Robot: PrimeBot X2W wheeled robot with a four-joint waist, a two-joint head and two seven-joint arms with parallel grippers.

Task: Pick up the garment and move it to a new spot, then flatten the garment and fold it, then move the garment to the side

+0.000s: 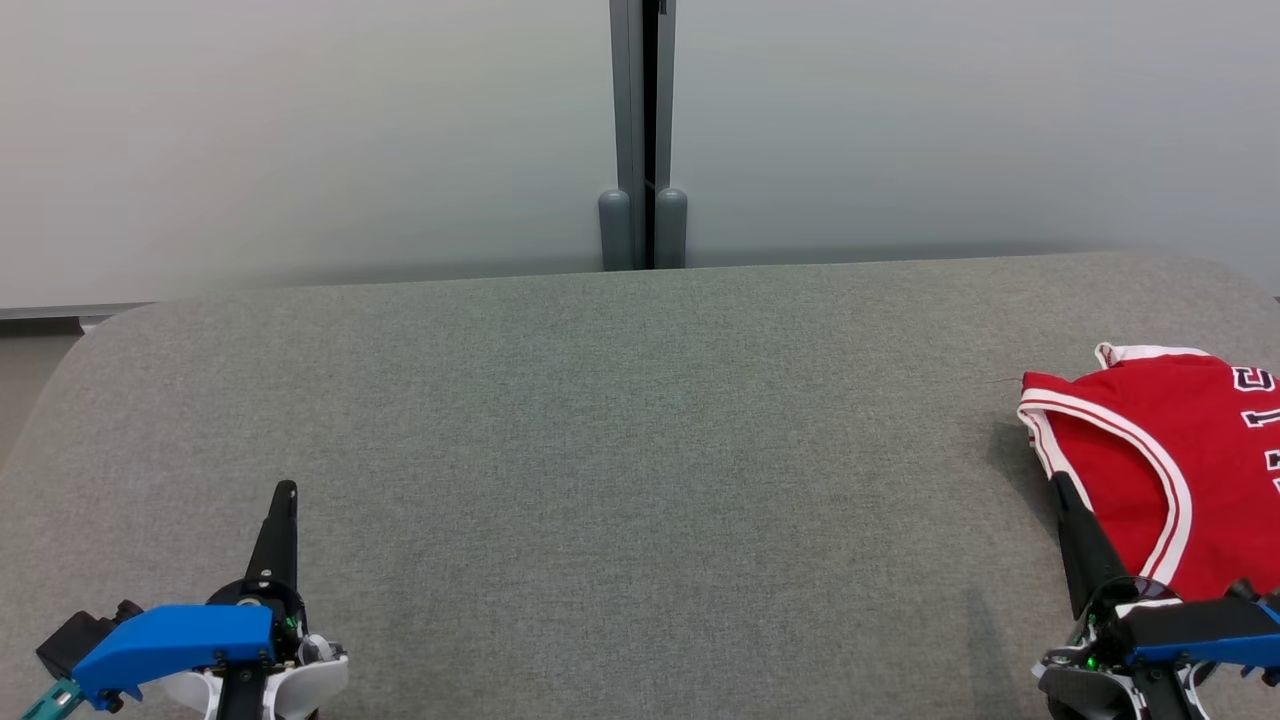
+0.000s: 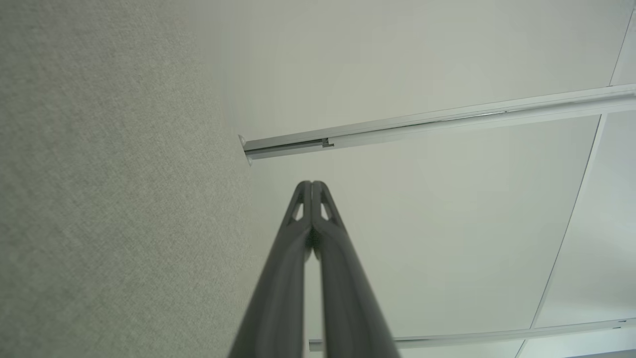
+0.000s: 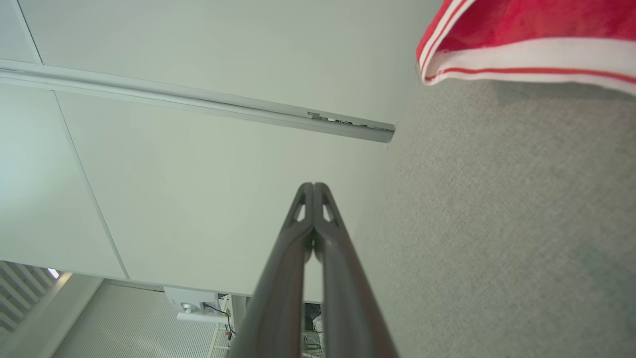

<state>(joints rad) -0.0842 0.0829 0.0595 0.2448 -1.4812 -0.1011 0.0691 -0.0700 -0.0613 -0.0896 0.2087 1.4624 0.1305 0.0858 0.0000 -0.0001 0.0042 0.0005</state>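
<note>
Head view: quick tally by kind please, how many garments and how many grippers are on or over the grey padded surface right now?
Garments: 1, the red jersey, lying at the right edge of the grey surface
Grippers: 2, the left gripper and the right gripper, both shut and holding nothing
Total: 3

A wide grey fabric-covered surface (image 1: 620, 430) with rounded far corners stretches from left to right. At its right side lies a red jersey (image 1: 1190, 410) with white striped trim and dark lettering, running out of frame
</note>
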